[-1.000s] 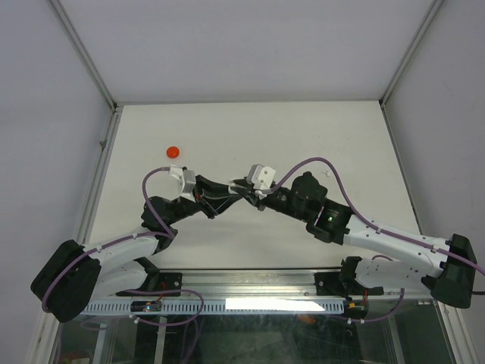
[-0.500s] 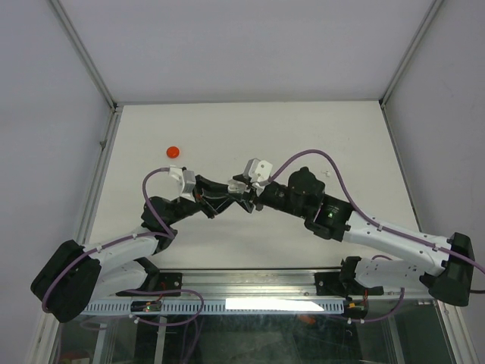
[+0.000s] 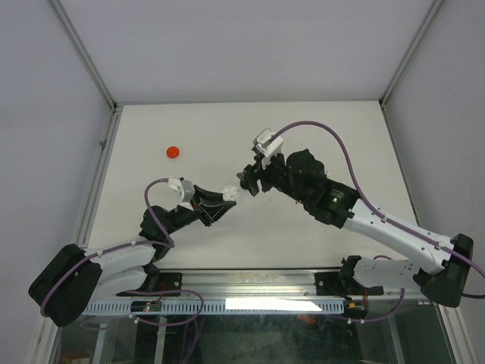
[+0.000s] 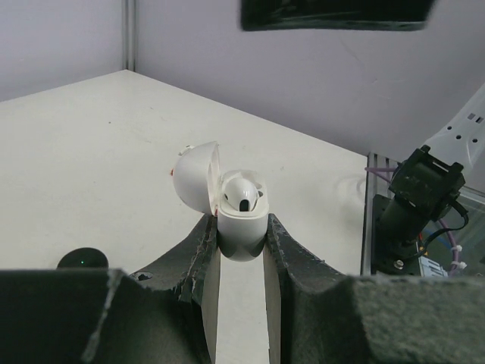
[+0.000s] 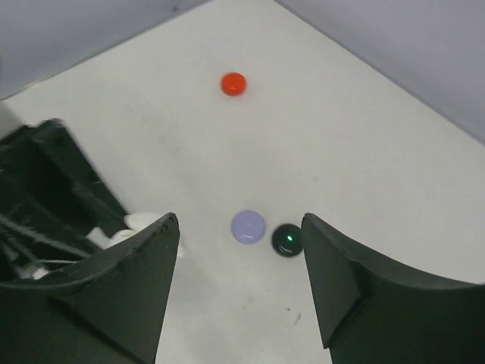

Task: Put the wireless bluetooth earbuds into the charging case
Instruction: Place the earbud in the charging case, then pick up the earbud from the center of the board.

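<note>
The left claw (image 4: 241, 227) is clamping the body of the open white charging case (image 4: 242, 241), with a white earbud (image 4: 242, 193) sitting inside it. Beyond, the right claw (image 5: 239, 224) is hanging over the table (image 5: 364, 152) with jaws spread wide, gripping nothing. Below it a lavender disc (image 5: 248, 226) and a black disc (image 5: 287, 240) are lying just beside each other, with a red disc (image 5: 233, 83) lying farther off

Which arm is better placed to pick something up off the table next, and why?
Right. The right gripper is open and empty above the table; the left gripper is shut on the open charging case, so it is occupied.
</note>
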`<state>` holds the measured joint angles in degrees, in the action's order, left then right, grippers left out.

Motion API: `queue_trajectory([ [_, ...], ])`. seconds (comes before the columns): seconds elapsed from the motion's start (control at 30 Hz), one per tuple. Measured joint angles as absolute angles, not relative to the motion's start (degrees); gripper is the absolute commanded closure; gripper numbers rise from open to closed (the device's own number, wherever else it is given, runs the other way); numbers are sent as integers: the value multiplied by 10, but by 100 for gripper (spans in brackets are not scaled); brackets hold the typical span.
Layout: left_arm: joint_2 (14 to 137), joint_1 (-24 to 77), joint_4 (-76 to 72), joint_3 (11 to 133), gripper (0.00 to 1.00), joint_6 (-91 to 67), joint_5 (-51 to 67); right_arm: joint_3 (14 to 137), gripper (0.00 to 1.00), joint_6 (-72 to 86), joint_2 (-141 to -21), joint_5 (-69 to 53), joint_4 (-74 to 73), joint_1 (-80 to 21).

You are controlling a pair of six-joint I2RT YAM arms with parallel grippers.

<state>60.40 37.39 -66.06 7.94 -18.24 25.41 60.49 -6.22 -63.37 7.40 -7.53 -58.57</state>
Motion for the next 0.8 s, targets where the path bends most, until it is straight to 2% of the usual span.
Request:
queue_trajectory([
  [0.47, 545, 374, -624, 66, 100, -168, 226, 612, 32, 96, -760, 114, -212, -331],
  [0.8, 535, 374, -612, 66, 100, -169, 226, 611, 33, 152, -877, 104, -217, -175],
])
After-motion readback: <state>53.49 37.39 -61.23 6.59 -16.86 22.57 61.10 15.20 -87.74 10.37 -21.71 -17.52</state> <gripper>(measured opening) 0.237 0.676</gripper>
